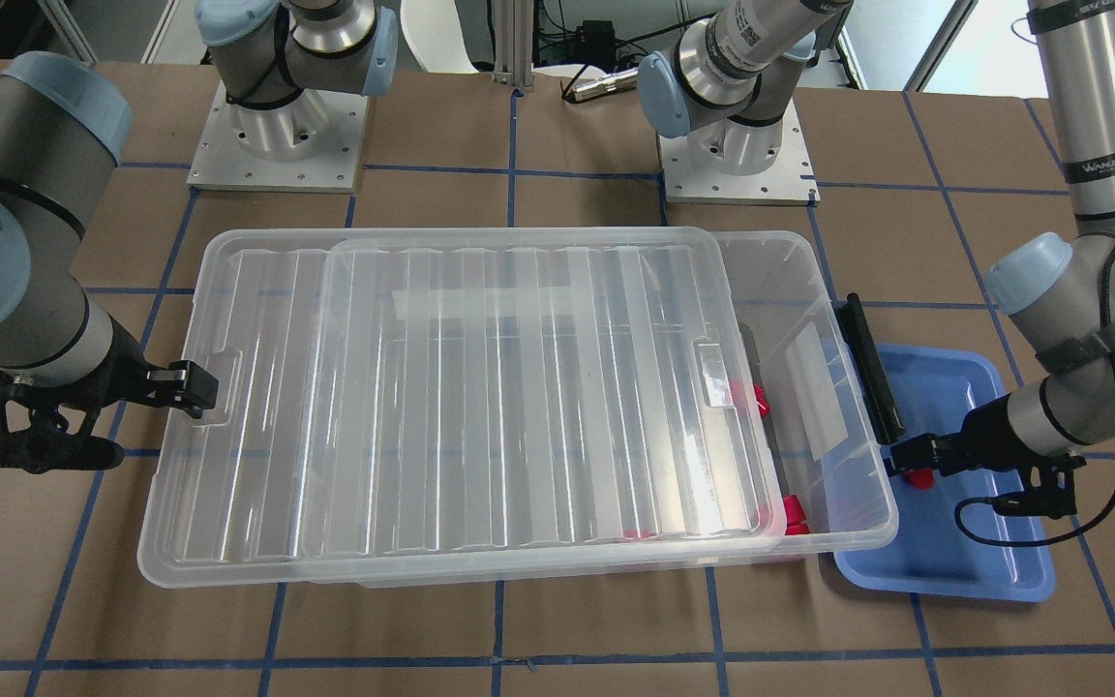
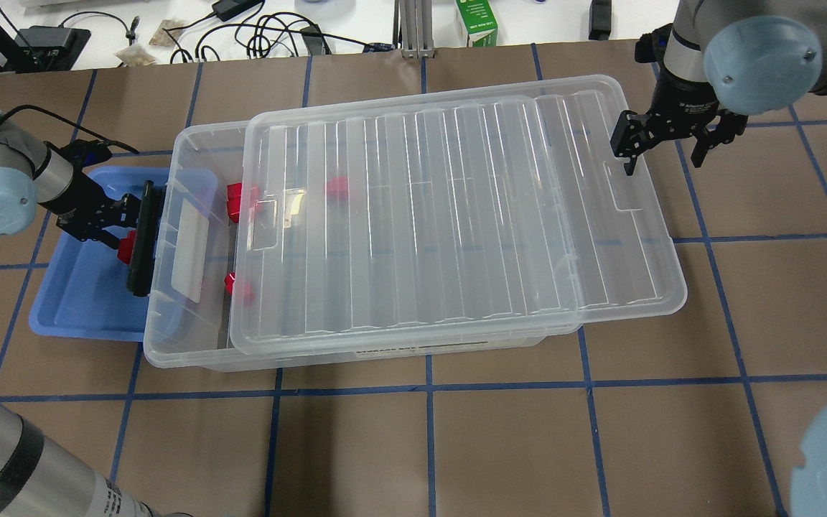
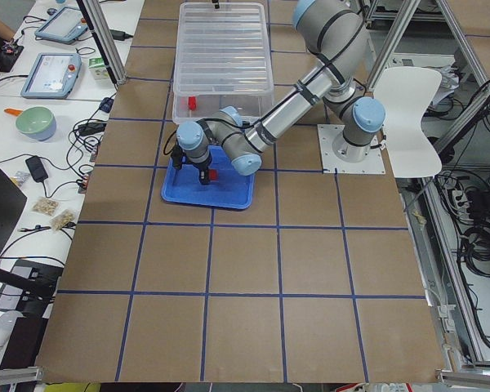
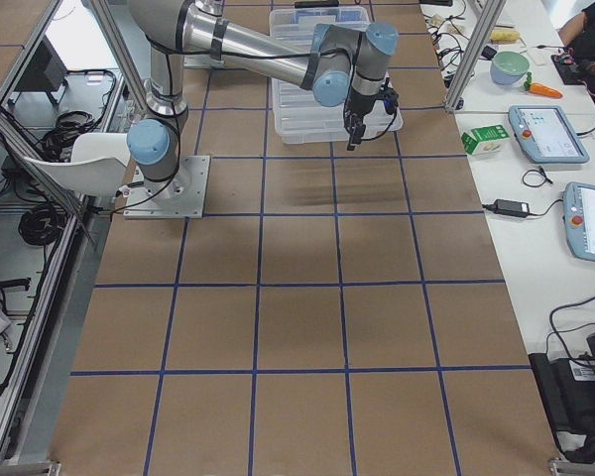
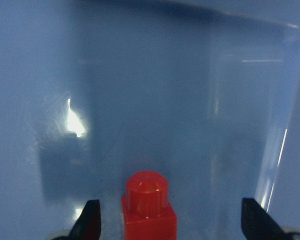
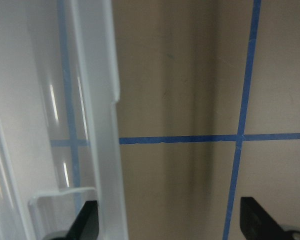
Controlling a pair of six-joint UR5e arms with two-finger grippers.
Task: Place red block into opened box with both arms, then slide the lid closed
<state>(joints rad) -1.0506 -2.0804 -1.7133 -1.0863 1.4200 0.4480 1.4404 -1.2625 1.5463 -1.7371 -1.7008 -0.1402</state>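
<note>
The clear box [image 2: 191, 215] lies across the table with a black bar [image 2: 142, 240] at its left end. Its ribbed lid [image 2: 456, 215] is slid to the right, leaving a strip open at the left end. Three red blocks [image 2: 241, 201] lie inside. My left gripper [image 5: 170, 222] is open and low in the blue tray [image 2: 76, 301], its fingers wide on either side of a red block [image 5: 149, 200] lying on its side. My right gripper [image 2: 665, 147] is open at the lid's right end. One of its fingers [image 6: 87, 220] sits by the lid's rim [image 6: 97, 125]; the other is over the table.
The blue tray [image 1: 945, 542] butts against the box's black bar end [image 1: 872, 368]. Both arm bases [image 1: 277, 136] stand behind the box in the front view. Cables and a green carton [image 2: 482, 21] lie beyond the table's far edge.
</note>
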